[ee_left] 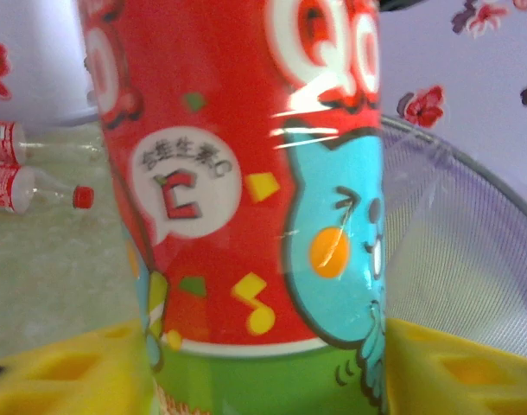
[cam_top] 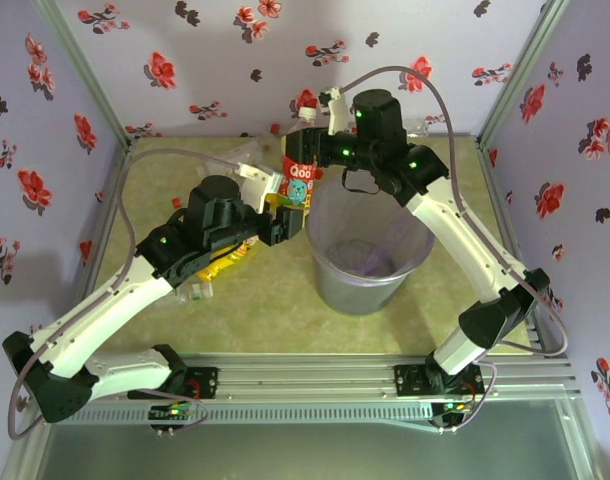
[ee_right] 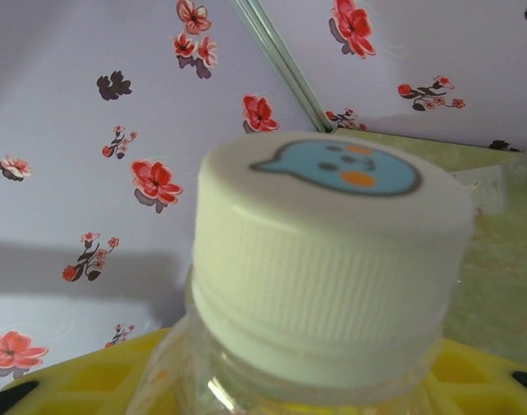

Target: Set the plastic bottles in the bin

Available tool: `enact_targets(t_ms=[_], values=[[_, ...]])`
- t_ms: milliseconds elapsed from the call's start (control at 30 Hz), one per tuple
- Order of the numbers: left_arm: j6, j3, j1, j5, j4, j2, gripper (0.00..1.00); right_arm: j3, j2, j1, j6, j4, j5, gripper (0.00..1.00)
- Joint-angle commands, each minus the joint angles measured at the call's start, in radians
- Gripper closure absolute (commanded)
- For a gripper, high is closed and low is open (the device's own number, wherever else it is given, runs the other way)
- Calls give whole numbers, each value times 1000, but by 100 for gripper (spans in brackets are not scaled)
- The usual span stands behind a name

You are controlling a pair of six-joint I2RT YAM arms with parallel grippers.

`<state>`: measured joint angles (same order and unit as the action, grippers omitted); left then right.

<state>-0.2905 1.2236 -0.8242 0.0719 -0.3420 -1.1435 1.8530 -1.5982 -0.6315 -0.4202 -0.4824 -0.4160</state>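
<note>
The bin stands at the centre of the overhead frame, open-mouthed, with its rim curving down the right side of the left wrist view. The red-labelled bottle is upright just left of the bin's rim, off the table, not over the opening.

The left gripper reaches in from lower left. Its yellow fingers are spread to either side of the bottle's lower body and lie against it; whether they squeeze it cannot be told. The right gripper comes from the upper right and pinches the bottle's upper body below the white cap, with fingers on both sides.

A yellow bottle lies partly hidden beneath the left arm. Clear red-capped bottles lie on the table at the left.
</note>
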Motion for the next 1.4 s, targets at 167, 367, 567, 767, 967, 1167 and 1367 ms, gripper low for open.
enact_targets(t_ms=[167, 367, 567, 767, 967, 1167, 1367], values=[[-23, -28, -3, -145, -9, 47, 0, 80, 44, 96, 4, 65, 9, 57], [-168, -115, 73, -203, -166, 123, 0, 73, 121, 180, 80, -27, 17, 58], [-346, -209, 278, -204, -456, 168, 0, 37, 209, 181, 256, -282, 51, 65], [-463, -339, 440, -168, -550, 258, 0, -120, 313, 180, 366, -438, 131, 69], [-527, -426, 566, -110, -569, 250, 0, -251, 337, 181, 415, -491, 202, 72], [-683, -501, 682, -96, -538, 258, 0, -406, 368, 179, 386, -415, 135, 71], [-795, -580, 771, -91, -460, 293, 0, -559, 378, 179, 385, -319, 94, 69]])
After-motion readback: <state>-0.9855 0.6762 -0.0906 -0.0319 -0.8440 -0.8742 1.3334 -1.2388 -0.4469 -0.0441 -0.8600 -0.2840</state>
